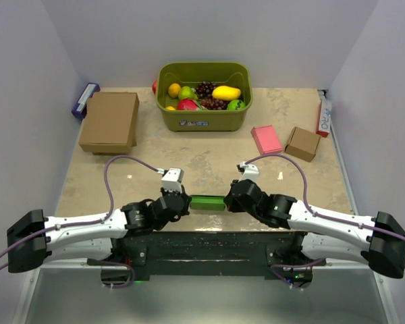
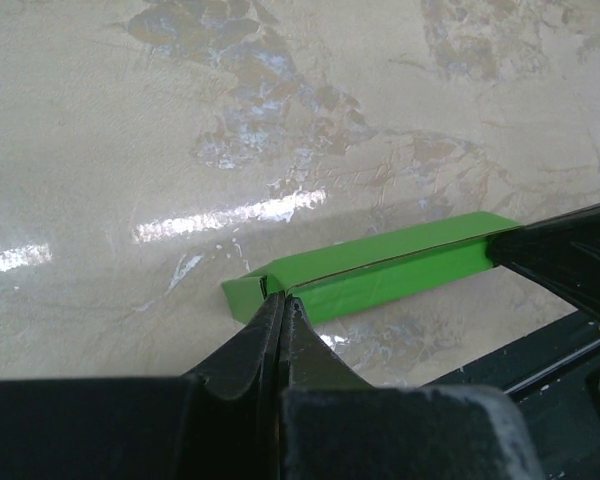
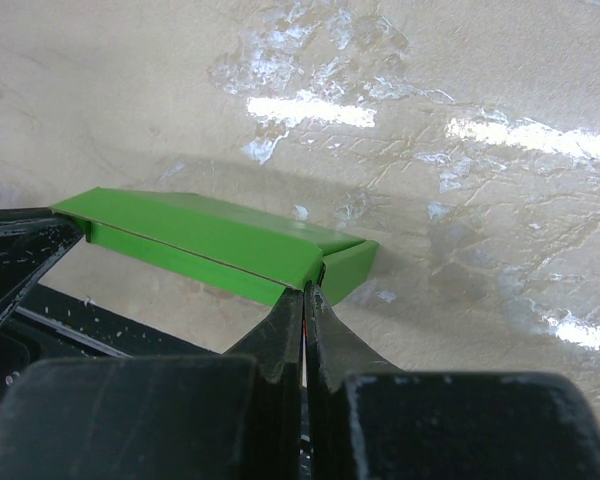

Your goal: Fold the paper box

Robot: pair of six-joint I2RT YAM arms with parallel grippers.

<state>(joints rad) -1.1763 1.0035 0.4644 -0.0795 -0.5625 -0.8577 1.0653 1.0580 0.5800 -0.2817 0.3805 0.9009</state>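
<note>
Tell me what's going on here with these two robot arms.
Both arms have a green paper box between them, by the near edge of the table. The left gripper is pinched shut on one end, the right gripper on the other. The box is already a narrow block.

Top cam: paper box (image 1: 207, 202) ends hidden by left hand (image 1: 188, 201) & right hand (image 1: 226, 201); bin label (image 1: 194, 123) unreadable.
</note>
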